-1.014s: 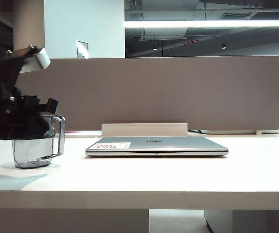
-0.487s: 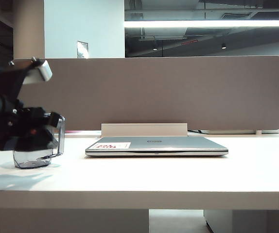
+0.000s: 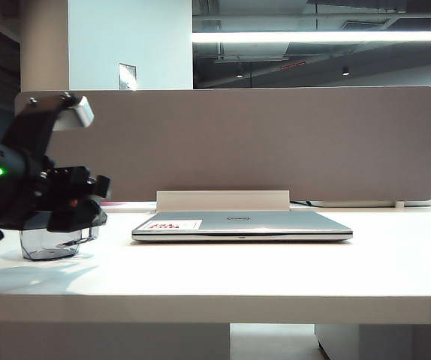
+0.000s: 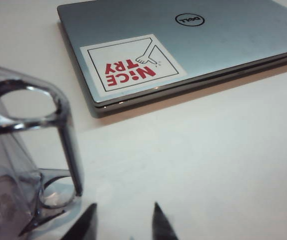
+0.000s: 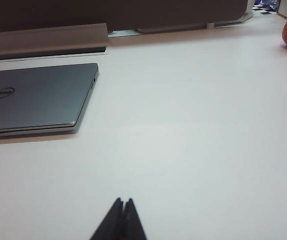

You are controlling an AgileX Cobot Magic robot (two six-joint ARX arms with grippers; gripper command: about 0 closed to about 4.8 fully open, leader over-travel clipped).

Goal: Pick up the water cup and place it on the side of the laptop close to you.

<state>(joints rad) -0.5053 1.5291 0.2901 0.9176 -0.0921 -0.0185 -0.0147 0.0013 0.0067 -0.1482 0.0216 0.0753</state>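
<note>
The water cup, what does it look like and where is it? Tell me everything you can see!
The water cup is see-through smoky-grey plastic with a thick base and a squared side handle. It stands upright on the white table, left of the closed laptop and not touching it. The left gripper is down at the cup, fingertips apart beside the handle and nothing between them; in the exterior view it hides the cup's top.

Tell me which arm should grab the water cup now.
Left. The left gripper hangs right beside the water cup, jaws parted near its handle. The right gripper is shut over bare table, beyond the laptop from the cup.
</note>
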